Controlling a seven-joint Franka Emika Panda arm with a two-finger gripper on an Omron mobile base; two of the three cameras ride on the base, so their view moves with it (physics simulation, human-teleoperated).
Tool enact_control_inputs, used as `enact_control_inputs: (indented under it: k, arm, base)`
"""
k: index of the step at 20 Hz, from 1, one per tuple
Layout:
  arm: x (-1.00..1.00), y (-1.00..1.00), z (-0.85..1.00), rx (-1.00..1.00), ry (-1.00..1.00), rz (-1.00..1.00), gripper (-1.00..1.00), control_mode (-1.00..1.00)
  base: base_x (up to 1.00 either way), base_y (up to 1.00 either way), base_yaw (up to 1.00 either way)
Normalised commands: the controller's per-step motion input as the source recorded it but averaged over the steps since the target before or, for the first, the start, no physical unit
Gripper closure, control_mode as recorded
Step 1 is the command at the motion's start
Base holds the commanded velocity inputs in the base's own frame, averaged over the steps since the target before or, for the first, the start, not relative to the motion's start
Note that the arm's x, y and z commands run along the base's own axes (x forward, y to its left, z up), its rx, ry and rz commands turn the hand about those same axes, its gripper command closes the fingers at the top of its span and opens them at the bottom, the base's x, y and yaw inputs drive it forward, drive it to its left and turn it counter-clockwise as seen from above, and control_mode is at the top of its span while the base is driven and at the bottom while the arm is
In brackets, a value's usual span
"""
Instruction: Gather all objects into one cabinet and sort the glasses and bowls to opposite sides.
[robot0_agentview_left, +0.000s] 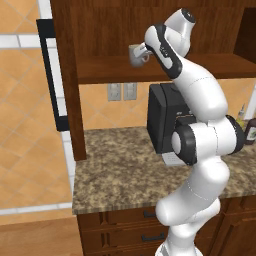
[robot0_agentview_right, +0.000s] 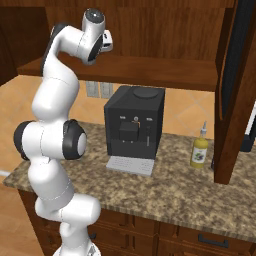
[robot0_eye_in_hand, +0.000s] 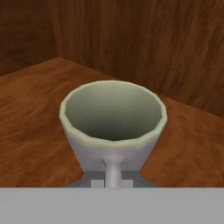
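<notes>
Clamped on the side handle of the grey mug (robot0_eye_in_hand: 113, 124), the gripper (robot0_eye_in_hand: 113, 180), jaws drawn together around it. Standing upright on the cabinet shelf (robot0_eye_in_hand: 30, 131), the mug, near the back wall, mouth open toward the hand camera, inside pale and empty. Below on the speckled granite counter (robot0_agentview_right: 170, 187): a black coffee machine (robot0_agentview_right: 134, 121) and a yellow squeeze bottle (robot0_agentview_right: 199, 150) bearing a pale label, too small to read.

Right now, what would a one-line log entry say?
hand: shut on grey mug handle | mug: upright on cabinet shelf | coffee machine: on counter below
</notes>
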Motion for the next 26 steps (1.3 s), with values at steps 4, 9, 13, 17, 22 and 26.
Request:
enact_control_inputs:
  k: [4,9,13,17,22,26]
  arm:
    - [0.0,0.0,0.0,0.0,0.0,0.0,1.0,-1.0]
    - [0.0,0.0,0.0,0.0,0.0,0.0,1.0,-1.0]
    - [0.0,0.0,0.0,0.0,0.0,0.0,1.0,-1.0]
    - [-0.25,0.0,0.0,0.0,-0.01,0.0,1.0,-1.0]
    - [-0.57,0.0,0.0,0.0,-0.06,0.0,1.0,-1.0]
    - [-0.72,0.0,0.0,0.0,-0.06,0.0,1.0,-1.0]
  base:
    - [0.0,0.0,0.0]
    - [0.0,0.0,0.0]
    - [0.0,0.0,0.0]
    - [0.0,0.0,0.0]
    - [0.0,0.0,0.0]
    - [0.0,0.0,0.0]
